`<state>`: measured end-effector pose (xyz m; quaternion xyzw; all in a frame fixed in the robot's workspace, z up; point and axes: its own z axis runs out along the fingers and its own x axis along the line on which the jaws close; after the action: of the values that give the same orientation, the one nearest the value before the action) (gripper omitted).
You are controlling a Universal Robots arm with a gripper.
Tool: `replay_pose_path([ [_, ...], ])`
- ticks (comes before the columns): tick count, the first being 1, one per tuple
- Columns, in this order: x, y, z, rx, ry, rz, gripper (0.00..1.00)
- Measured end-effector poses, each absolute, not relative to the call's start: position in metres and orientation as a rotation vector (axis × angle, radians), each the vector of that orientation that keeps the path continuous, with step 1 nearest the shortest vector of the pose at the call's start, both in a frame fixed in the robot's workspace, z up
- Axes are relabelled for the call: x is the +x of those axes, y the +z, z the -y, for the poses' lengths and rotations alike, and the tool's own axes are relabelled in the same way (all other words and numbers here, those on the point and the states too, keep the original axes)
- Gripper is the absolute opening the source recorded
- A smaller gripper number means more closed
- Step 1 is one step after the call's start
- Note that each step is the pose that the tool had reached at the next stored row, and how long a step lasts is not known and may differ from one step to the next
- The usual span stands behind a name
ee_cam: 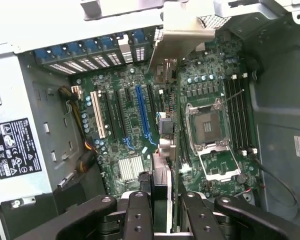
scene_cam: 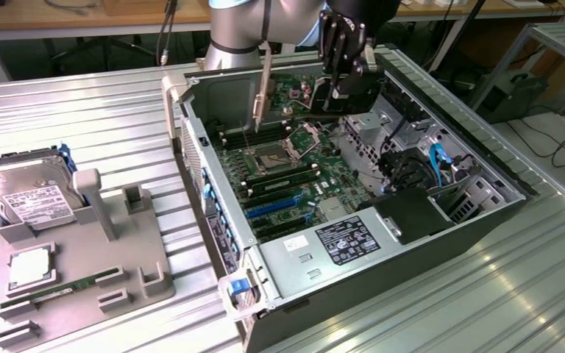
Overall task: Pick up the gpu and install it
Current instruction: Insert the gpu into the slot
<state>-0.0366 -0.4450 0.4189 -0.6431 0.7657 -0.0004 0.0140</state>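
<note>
I see the jaws point(scene_cam: 346, 82) above the open computer case point(scene_cam: 459, 243), and they are pinching the gpu point(scene_cam: 261, 88) by its upper edge. The card stands on its edge, with the pale metal bracket at the end that faces the rear wall of the case, toward the exterior view's left. In the wrist view the two black fingers point(ee_cam: 140, 215) press on both sides of the gpu point(ee_cam: 162, 172), so the jaws point(ee_cam: 164, 202) are neither fully spread nor pressed together; the card is between them.

The gpu hangs over the motherboard point(scene_cam: 293, 176), inside the outline of the case. From the wrist view its thin edge runs along the board between the blue slot point(ee_cam: 142, 115) and the CPU socket point(ee_cam: 210, 127), and the white slot point(ee_cam: 96, 115) lies further away, on the other side of the blue one. I cannot tell if the lower edge of the card touches the board or a slot.

The case lies on its side on the ribbed metal counter point(scene_cam: 96, 118). Well apart from it, at the exterior view's left, a gray holder point(scene_cam: 96, 250) carries a hard drive point(scene_cam: 27, 195) standing in its slot and a green memory stick point(scene_cam: 62, 292) lying near the front.
</note>
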Motion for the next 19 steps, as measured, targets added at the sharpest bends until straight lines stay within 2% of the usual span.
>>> replay_pose_path([
  [14,-0.0365,0.4189,0.445,-2.195,0.002,-2.208,0.27],
  [19,-0.0365,0.4177,0.445,-2.195,-0.015,-2.199,0.27],
])
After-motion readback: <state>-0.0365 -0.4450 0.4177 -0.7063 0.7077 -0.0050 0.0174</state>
